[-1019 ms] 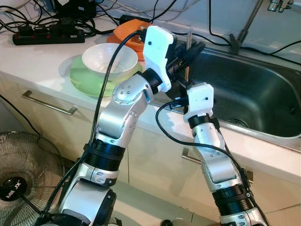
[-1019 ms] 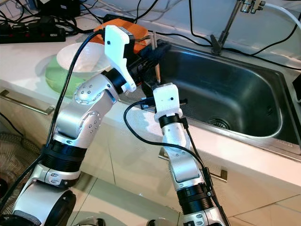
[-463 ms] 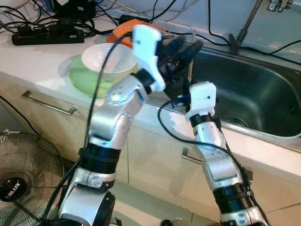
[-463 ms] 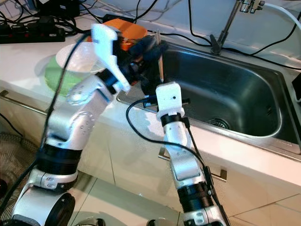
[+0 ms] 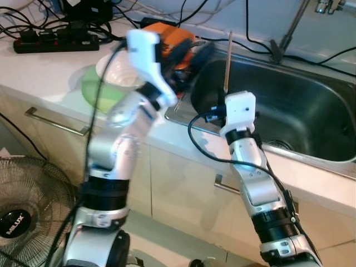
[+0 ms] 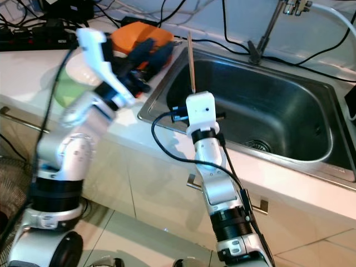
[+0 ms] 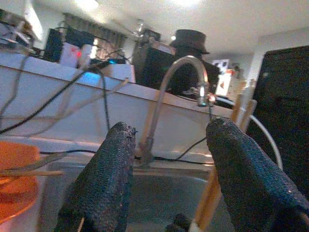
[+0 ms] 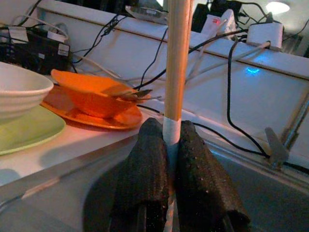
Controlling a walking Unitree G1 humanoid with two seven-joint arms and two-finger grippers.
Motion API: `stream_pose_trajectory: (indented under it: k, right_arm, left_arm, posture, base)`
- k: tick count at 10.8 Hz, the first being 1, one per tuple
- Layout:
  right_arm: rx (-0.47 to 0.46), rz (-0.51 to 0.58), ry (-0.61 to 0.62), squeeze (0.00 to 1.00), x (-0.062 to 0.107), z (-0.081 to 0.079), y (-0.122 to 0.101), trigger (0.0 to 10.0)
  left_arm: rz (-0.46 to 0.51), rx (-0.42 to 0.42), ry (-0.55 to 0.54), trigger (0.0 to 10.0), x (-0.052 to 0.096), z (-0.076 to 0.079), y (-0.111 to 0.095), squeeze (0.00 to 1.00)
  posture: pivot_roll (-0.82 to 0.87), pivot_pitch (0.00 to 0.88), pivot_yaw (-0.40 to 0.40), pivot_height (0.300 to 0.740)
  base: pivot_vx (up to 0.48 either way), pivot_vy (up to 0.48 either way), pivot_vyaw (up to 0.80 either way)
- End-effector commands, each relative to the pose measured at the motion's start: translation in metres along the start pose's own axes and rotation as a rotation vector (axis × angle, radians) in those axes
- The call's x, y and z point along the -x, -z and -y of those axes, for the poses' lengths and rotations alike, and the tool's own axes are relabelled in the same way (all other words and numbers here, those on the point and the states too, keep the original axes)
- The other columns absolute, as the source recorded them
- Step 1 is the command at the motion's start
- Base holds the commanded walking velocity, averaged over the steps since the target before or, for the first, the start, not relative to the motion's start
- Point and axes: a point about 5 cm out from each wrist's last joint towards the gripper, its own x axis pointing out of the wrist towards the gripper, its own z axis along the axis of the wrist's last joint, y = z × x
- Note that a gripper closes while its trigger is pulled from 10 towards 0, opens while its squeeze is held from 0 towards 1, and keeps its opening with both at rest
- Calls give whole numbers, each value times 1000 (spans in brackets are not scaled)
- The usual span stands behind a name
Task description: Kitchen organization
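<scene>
My right gripper (image 8: 168,128) is shut on a pair of wooden chopsticks (image 5: 228,61) with white bands, holding them upright over the near left corner of the steel sink (image 5: 300,111). My left gripper (image 5: 188,54) is open and blurred, with nothing between its fingers (image 7: 104,179). It hovers left of the sticks, beside the orange dish (image 5: 177,36) on the counter. In the left wrist view the chopsticks stand beyond the fingers, off to one side. A white bowl (image 5: 114,71) rests on a green plate (image 5: 93,92) further left.
The faucet (image 5: 288,30) rises behind the sink. A black power strip (image 5: 55,41) and cables lie at the counter's back. A drawer handle (image 5: 55,122) sits below the counter edge, and a floor fan (image 5: 25,206) stands at lower left.
My left gripper has come off the chopsticks and swung left toward the orange dish. The right gripper keeps the sticks, now standing upright alone.
</scene>
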Motion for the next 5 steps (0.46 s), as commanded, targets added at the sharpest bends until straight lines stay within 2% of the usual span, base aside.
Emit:
stream_pose_trajectory:
  k: [1, 2, 4, 5]
  right_arm:
    - [-2, -2, 22, 0, -3, 6, 1, 0]
    - [1, -6, 23, 0, -4, 7, 2, 0]
    - [-2, -16, 60, 0, -13, 19, 3, 0]
    - [3, -30, 78, 0, -21, 28, 5, 0]
  left_arm:
    - [6, -7, 7, 10000, 2, 3, -3, 0]
    - [-2, -15, -11, 10000, 4, 0, -3, 0]
    - [-73, -47, -58, 10000, 15, -9, 11, 0]
    - [-118, -46, -68, 10000, 21, -10, 22, 1000]
  posture:
    - [-59, 67, -81, 740]
    - [-57, 67, -82, 740]
    - [-57, 67, -82, 740]
    - [-56, 70, -90, 740]
  base:
    - [0, 0, 0]
    - [0, 0, 0]
    - [0, 0, 0]
    - [0, 0, 0]
